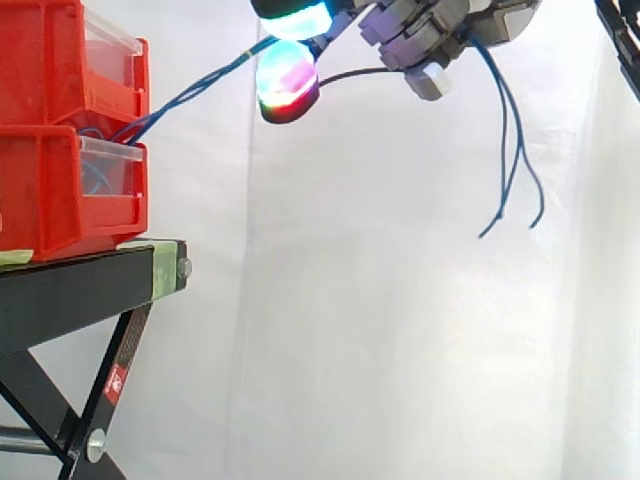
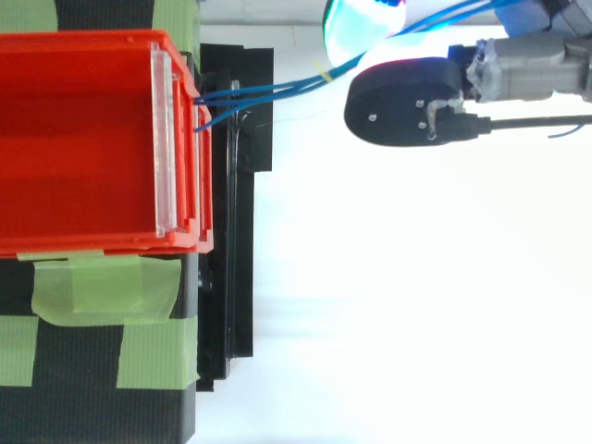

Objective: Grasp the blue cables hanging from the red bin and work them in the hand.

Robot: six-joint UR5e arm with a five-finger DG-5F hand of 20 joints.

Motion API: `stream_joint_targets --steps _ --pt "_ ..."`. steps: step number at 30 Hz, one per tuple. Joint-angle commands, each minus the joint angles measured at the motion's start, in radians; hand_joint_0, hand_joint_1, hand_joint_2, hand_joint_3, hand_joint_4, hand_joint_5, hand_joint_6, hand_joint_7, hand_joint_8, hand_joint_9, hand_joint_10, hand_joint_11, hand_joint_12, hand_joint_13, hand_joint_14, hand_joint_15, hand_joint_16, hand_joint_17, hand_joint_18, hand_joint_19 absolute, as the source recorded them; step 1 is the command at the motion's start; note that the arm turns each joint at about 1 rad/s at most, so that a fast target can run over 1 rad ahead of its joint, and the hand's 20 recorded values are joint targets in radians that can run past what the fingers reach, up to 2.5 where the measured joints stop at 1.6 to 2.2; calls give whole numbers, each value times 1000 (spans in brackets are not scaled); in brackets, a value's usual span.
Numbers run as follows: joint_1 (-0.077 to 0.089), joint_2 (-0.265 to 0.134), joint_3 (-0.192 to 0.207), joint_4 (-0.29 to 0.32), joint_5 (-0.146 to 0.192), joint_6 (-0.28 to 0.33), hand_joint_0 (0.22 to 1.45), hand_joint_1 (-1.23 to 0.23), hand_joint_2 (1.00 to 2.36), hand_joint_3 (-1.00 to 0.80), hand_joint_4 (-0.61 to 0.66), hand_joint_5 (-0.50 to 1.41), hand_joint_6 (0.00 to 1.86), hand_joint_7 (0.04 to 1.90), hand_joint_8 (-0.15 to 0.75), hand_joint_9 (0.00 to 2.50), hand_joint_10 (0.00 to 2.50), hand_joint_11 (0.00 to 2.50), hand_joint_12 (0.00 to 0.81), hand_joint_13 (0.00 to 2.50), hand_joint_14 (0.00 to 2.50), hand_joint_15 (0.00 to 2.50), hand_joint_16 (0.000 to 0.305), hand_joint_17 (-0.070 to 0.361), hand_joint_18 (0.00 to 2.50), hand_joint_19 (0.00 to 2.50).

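Red bins [image 1: 60,190] sit stacked at the left on a black stand [image 1: 70,290]. From the front of the lower one the blue cables [image 1: 185,98] slant up to the right into the hand [image 1: 430,30] at the top edge. Its fingers are curled around them, with the glowing fingertips [image 1: 288,80] pinching the strands. Right of the hand, the loose ends hang down freely.

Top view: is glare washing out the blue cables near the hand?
Top view: background blown out, yet the blue cables read clearly from red bin to hand. Side view: bright curtain, cables dark against it up to the glowing pads.
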Motion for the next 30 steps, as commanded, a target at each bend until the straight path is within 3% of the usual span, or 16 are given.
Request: stream_joint_targets --steps 1,8,17,22,30 --pt "0 0 0 -4 -1 -1 985 -596 1020 -593 425 322 16 1156 455 1805 2500 2500 533 1889 2500 1398 203 153 2500 759" --pt "0 0 0 7 -1 -7 1020 -616 1021 -578 437 335 16 1163 455 1805 2500 2500 533 1889 2500 1398 203 153 2500 759" --pt "0 0 0 48 -1 -27 933 -600 1017 -656 428 350 16 1184 455 1805 2500 2500 533 1889 2500 1398 203 153 2500 759" --pt "-7 -1 0 119 -5 -79 999 -615 1024 -497 422 355 16 1191 455 1805 2500 2500 533 1889 2500 1398 203 153 2500 759" --pt "-3 -1 0 136 2 -99 1048 -625 1031 -251 418 350 15 1190 455 1805 2500 2500 533 1889 2500 1398 203 153 2500 759"
